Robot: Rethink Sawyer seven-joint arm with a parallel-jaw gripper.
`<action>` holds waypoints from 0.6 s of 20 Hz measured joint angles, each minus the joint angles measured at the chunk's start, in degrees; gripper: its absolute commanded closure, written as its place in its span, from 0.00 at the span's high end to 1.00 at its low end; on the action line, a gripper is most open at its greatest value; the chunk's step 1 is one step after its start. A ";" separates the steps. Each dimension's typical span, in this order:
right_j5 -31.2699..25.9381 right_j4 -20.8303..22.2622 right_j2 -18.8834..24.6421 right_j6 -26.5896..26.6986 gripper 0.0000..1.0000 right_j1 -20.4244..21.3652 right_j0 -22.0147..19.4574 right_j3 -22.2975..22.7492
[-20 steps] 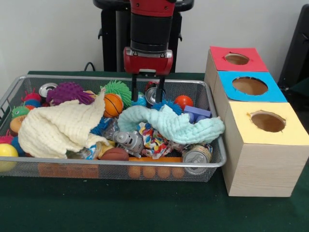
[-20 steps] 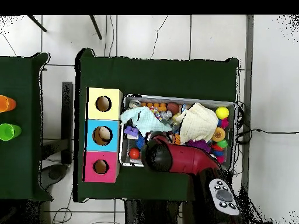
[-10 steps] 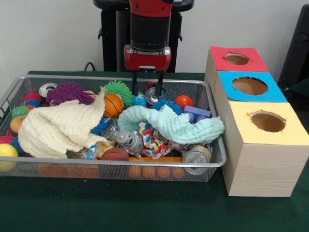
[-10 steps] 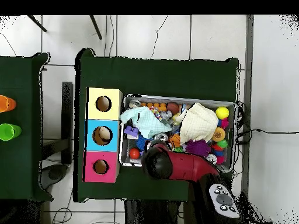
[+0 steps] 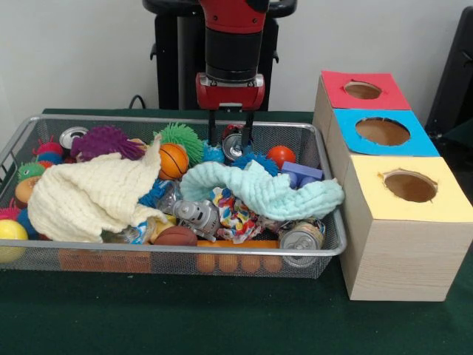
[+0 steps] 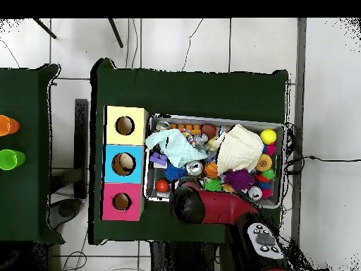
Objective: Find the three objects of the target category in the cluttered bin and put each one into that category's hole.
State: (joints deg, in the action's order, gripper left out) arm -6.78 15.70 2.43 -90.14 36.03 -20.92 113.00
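Jaws apart, three cans, two cloths

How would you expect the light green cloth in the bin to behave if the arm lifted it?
The light green cloth looks soft and draped over toys, so it would probably sag limply. It may drag neighbours such as the can beneath its edge.

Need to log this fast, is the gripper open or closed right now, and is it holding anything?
Gripper: open, holding nothing, fingers apart above a can at the back of the bin.
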 measured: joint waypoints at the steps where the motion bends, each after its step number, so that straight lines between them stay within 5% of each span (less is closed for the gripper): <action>1: 1.07 0.62 0.03 0.00 1.00 -0.89 -0.28 -0.01; 12: 2.89 2.54 0.10 0.00 1.00 -4.19 -2.35 -0.18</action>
State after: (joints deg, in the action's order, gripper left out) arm -3.90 18.24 2.53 -90.14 31.84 -23.27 112.82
